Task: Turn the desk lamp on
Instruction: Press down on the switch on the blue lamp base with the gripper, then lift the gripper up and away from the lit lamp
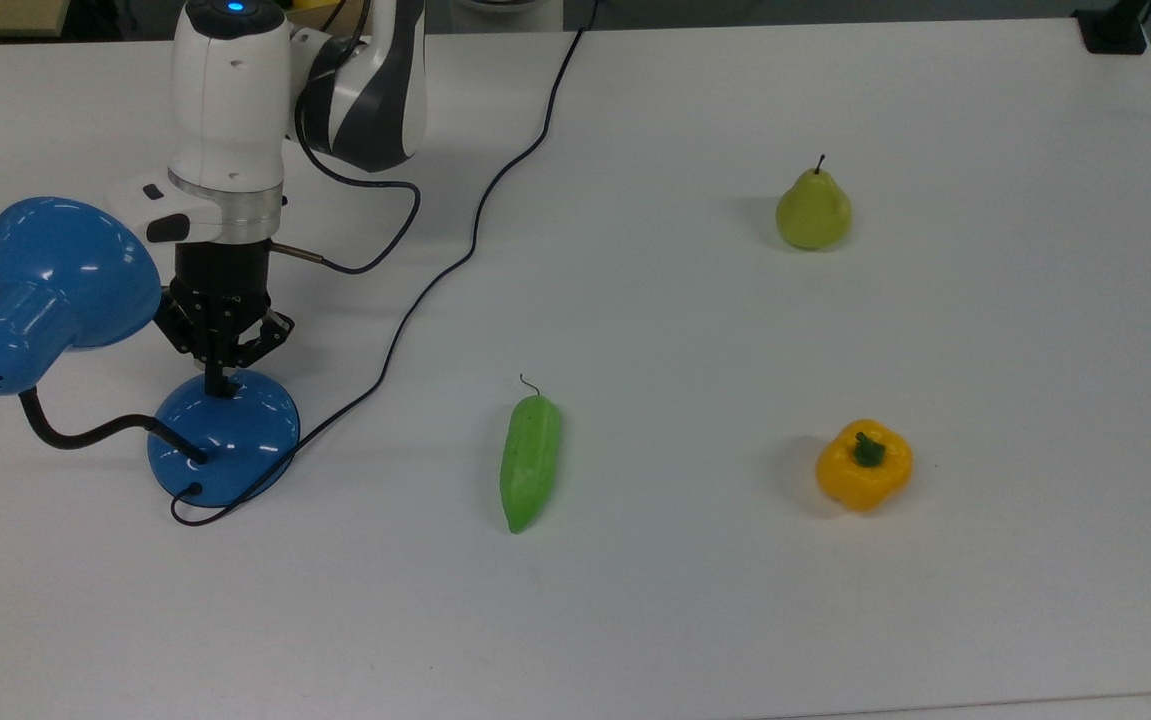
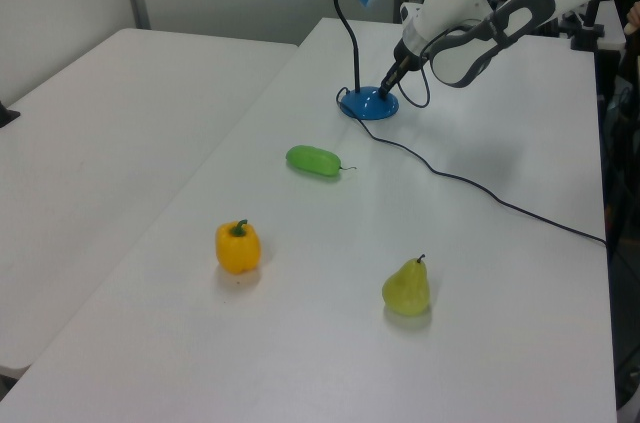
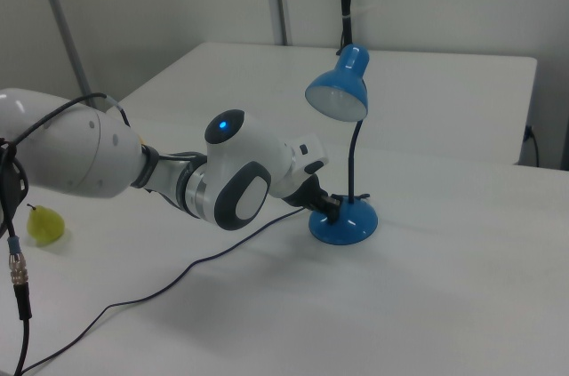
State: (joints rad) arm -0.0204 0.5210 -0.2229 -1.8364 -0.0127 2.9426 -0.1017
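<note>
The desk lamp (image 1: 220, 440) stands on the table (image 1: 735, 620) at the top view's far left, its shade out over the table to the base's left. The hand (image 1: 219, 388) sits on the rear of the base, fingers together. To the top view's right lies the cucumber (image 1: 529, 462), then the bell pepper (image 1: 863, 465), with the pear (image 1: 813, 210) behind the pepper. The lamp's cord (image 1: 455, 260) trails from the base toward the table's rear edge.

Arm: extends low over the table from its far edge in the top view.
Wrist: angled downward.
Gripper (image 1: 220, 384): fingers closed together, tips pointing down.
</note>
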